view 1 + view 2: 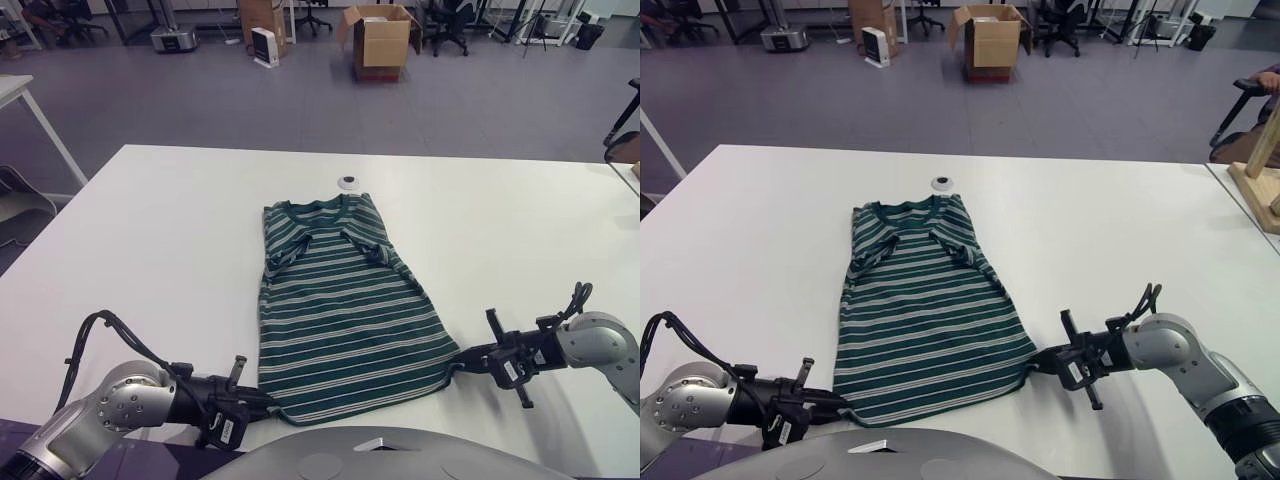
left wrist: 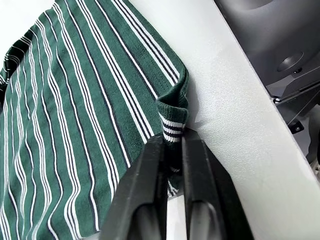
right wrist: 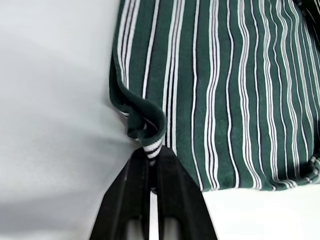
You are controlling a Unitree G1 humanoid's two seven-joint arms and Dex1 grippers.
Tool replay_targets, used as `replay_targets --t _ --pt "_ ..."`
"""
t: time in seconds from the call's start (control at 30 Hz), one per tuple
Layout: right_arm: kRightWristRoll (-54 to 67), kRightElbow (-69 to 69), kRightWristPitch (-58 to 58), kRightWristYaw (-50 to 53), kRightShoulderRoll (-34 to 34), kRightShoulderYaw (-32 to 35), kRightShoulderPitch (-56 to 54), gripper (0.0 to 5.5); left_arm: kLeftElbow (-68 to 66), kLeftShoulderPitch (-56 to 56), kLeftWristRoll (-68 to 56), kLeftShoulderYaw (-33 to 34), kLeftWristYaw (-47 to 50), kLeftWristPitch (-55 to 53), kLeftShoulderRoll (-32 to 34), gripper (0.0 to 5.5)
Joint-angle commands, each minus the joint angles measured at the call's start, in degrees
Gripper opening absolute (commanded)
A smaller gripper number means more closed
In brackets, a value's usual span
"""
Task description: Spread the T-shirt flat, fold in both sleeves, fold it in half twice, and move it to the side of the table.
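The T-shirt (image 1: 335, 310) lies flat, sleeves already in, stretching ahead between the left gripper (image 1: 263, 400) and right gripper (image 1: 464, 358), each clamped on a hem corner; both half-folds and the move aside seemingly remain.

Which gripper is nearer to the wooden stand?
Right. The right gripper pinches the T-shirt hem corner nearest the wooden stand; the left gripper holds the opposite corner, farther away.
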State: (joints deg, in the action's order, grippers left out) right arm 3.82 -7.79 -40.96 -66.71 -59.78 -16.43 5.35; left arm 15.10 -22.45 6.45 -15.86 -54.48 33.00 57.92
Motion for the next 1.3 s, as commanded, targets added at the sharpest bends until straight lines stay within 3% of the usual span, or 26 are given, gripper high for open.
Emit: replay_targets --t 0.03,0.17,0.33,0.47,0.53,0.6,0.67,0.8,0.93,1.1,1.3 --pt "5.8 4.8 8.0 -2.5 -0.8 0.5 1.6 0.0 -0.3 0.1 -5.8 -0.4 -2.5 -7.3 -0.2 0.02" --pt "19.7 15.2 26.6 -8.1 -7.4 4.7 4.9 0.0 5.5 -0.3 -24.1 5.8 -8.5 -21.4 5.2 0.02" --pt "42.9 27.0 52.0 -18.9 -19.7 19.9 11.5 0.0 17.0 -1.9 -54.9 21.2 -15.6 -43.5 13.0 0.02" --pt "52.1 28.9 63.4 -25.1 -20.9 32.9 14.5 0.0 21.6 -1.2 -71.5 30.1 -18.6 -56.1 14.9 0.02" --pt "53.0 27.3 66.8 -25.7 -21.1 36.2 13.5 0.0 22.3 0.9 -76.7 32.4 -18.1 -60.4 14.4 0.02" --pt "51.0 24.2 68.1 -24.6 -20.1 34.1 8.3 0.0 21.2 5.6 -76.8 30.7 -16.4 -62.4 12.7 0.02" --pt "48.4 19.8 69.8 -22.1 -17.5 28.7 -0.1 0.0 16.5 14.5 -71.7 25.0 -14.2 -63.2 9.3 0.02" --pt "39.6 6.9 72.8 -18.0 -8.4 17.9 -18.4 0.0 -5.2 38.5 -54.3 11.3 -11.5 -61.0 -4.3 0.02" --pt "29.1 -10.1 71.3 -13.1 1.2 11.5 -31.6 0.0 -27.9 52.1 -41.1 5.3 -12.5 -53.9 -15.6 0.02" --pt "16.8 -28.6 64.5 -7.7 12.5 6.4 -42.3 0.0 -49.6 58.3 -30.5 3.9 -13.5 -44.5 -22.9 0.02" --pt "10.6 -39.9 59.5 -6.5 19.3 6.6 -48.1 0.0 -55.3 59.4 -30.2 9.3 -16.7 -44.5 -24.4 0.02"
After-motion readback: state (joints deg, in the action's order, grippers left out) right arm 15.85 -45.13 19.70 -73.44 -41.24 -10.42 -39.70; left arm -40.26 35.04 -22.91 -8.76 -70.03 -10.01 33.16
